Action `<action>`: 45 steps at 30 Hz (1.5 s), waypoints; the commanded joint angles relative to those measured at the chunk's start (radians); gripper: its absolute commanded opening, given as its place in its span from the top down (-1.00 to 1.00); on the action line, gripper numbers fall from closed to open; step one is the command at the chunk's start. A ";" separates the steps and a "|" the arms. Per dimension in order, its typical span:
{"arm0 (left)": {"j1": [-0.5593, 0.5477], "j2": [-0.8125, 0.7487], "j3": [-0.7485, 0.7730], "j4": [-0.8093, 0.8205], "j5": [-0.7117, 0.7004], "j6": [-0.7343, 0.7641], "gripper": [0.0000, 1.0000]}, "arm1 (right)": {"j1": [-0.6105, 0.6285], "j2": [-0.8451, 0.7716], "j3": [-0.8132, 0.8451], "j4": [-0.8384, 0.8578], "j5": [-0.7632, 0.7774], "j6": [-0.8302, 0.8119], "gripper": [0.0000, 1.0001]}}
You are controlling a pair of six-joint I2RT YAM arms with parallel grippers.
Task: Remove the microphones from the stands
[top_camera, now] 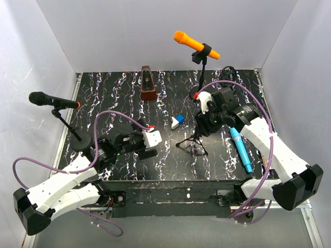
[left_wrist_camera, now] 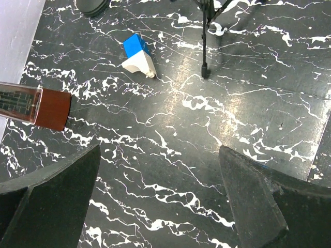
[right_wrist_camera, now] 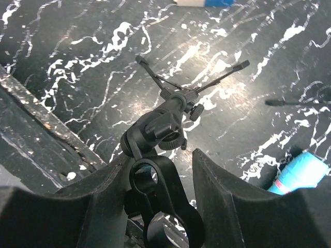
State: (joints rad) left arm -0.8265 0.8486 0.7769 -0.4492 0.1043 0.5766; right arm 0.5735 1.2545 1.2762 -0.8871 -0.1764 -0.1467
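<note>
Jaws on the right arm stand half closed, one on each side of the empty clip [right_wrist_camera: 173, 201] at the top of the tripod stand [top_camera: 196, 140], and they appear to press against it; nothing but the clip is between them. Jaws on the left arm gape as wide as they go and hold nothing, hanging over bare counter [top_camera: 170, 165] near its front edge.

Just right of the tripod, beside the right forearm, a blue microphone [top_camera: 241, 150] lies flat on the counter, apart from the stand. Judged from that, the removal looks done for this stand: its clip is vacant and the microphone is down. What remains, if anything, is to let go of the clip and draw the arm back.

Farther out, an orange microphone [top_camera: 194, 44] sits in its stand at the back, and a black microphone [top_camera: 49, 99] sits in one at the left. Whether either is also meant, I cannot tell.
</note>
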 commanded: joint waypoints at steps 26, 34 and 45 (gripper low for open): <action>0.006 0.346 0.168 0.417 -0.031 -0.118 -0.96 | -0.357 0.111 0.560 0.106 -0.005 0.053 -0.51; 0.026 0.512 0.387 0.441 -0.049 -0.279 -0.96 | -0.362 0.293 0.705 0.304 -0.003 0.105 -0.50; 0.105 1.012 0.754 0.763 -0.190 -0.400 -0.97 | -0.374 0.412 0.902 0.298 0.012 0.119 -0.51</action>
State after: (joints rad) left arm -0.7582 1.7370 1.4792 0.1390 -0.0189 0.1974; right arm 0.2096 1.7306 2.1567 -0.6411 -0.1780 -0.0364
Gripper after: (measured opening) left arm 0.981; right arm 0.753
